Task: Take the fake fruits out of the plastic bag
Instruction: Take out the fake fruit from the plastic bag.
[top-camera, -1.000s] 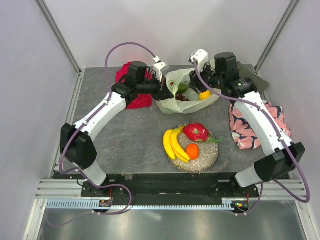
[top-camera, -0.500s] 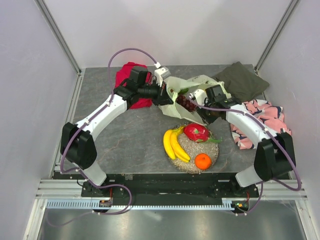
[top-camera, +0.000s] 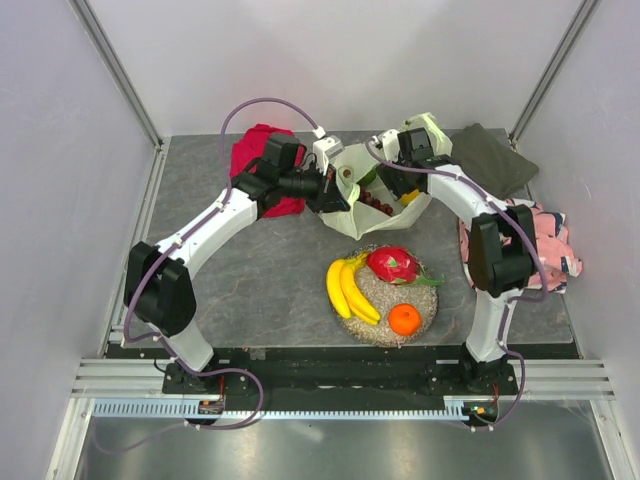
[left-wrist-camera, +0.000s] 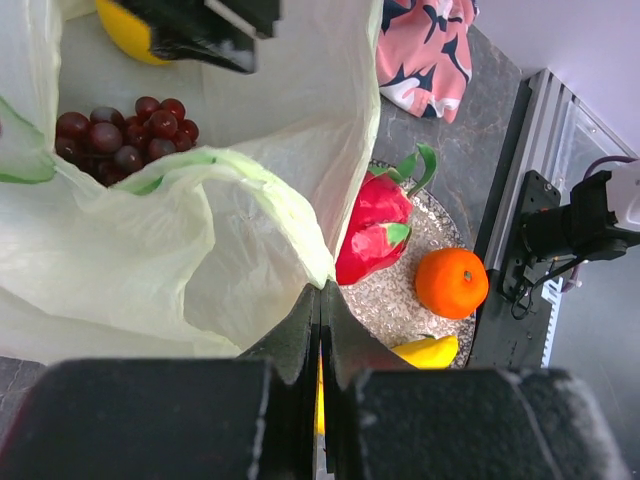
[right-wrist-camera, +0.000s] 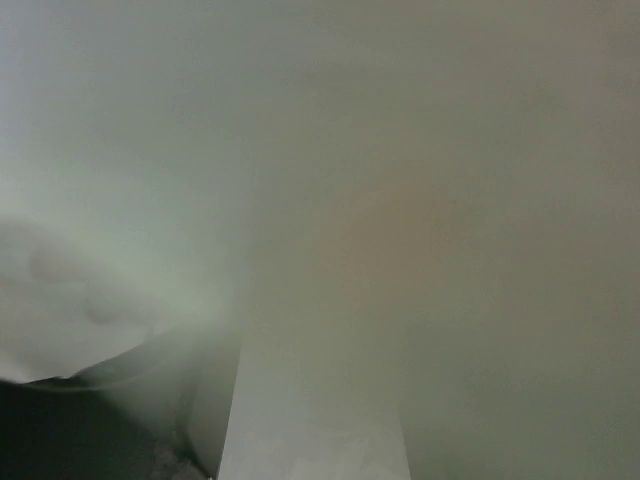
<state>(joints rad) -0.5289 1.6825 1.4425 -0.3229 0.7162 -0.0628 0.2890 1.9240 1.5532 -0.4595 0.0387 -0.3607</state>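
We had three fruits (top-camera: 392, 264) on the dish (top-camera: 428, 303), grapes (left-wrist-camera: 125, 130) and a yellow fruit (left-wrist-camera: 122, 32) left in the bag (left-wrist-camera: 150, 260), our left pincer (left-wrist-camera: 320, 305) clenching its edge, the right pincer open.

The pale, crinkled bag (top-camera: 345, 213) lay open, its mouth upward, holding dark grapes (left-wrist-camera: 120, 135) and a yellow fruit (left-wrist-camera: 125, 30). Just in front of it, outside the bag, bananas (top-camera: 345, 290), a red dragon fruit (top-camera: 392, 264) and an orange (top-camera: 404, 319) rested on a dish (top-camera: 372, 332).

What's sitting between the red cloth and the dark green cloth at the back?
The pale plastic bag, with grapes visible inside; the top view shows it.
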